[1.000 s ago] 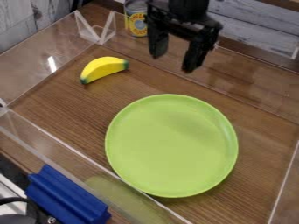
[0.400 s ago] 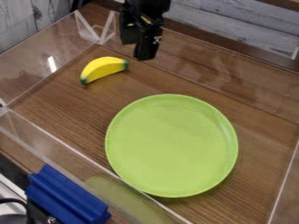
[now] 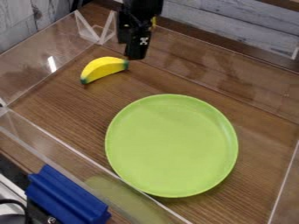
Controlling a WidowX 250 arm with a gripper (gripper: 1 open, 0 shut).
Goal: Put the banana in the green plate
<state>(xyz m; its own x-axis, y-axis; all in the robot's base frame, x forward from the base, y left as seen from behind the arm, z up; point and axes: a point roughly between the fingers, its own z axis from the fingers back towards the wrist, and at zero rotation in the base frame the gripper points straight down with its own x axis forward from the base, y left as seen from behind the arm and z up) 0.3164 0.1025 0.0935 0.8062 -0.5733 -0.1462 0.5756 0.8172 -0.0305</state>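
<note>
The banana (image 3: 103, 68), small, yellow and curved, lies on the wooden table at the left. The green plate (image 3: 172, 144) is large, round and lime-coloured, sits in the middle of the table and holds nothing. My black gripper (image 3: 136, 54) points down just right of the banana and behind it, apart from it. Its fingers are turned nearly edge-on to the camera, are open and have nothing between them. The plate is well in front of the gripper.
Clear acrylic walls (image 3: 35, 131) fence the table on the left and front. A blue block (image 3: 65, 199) sits at the bottom left corner outside the wall. A clear angled stand (image 3: 96, 29) is at the back, left of the gripper.
The gripper has moved left and slightly down toward the banana and has rolled about its axis, so its spread fingers now line up edge-on. Banana and plate have not moved.
</note>
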